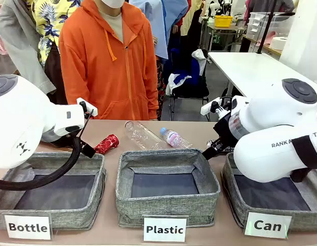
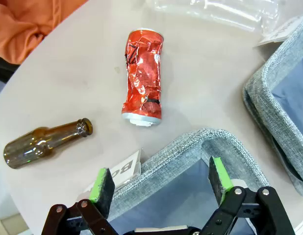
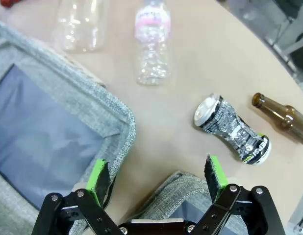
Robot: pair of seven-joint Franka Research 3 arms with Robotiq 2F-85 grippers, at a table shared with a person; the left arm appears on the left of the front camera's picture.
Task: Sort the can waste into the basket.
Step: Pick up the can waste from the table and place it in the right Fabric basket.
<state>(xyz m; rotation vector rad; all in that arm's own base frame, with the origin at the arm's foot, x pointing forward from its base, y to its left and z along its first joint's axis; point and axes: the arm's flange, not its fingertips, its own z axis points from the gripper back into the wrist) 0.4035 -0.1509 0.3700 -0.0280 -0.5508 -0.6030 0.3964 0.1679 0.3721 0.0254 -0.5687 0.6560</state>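
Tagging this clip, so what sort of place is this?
Likely a robotics lab set up for waste sorting: two white arms, grey bins labelled Bottle, Plastic and Can, a white worktable behind.

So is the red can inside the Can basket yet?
No, the red can lies on the bare table near a brown bottle, not in the Can basket.

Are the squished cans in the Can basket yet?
Not yet. Nothing is done: the red can and the dark can both lie on the table, outside the Can basket. The left gripper and right gripper hold nothing, fingers open. Both cans remain to move.
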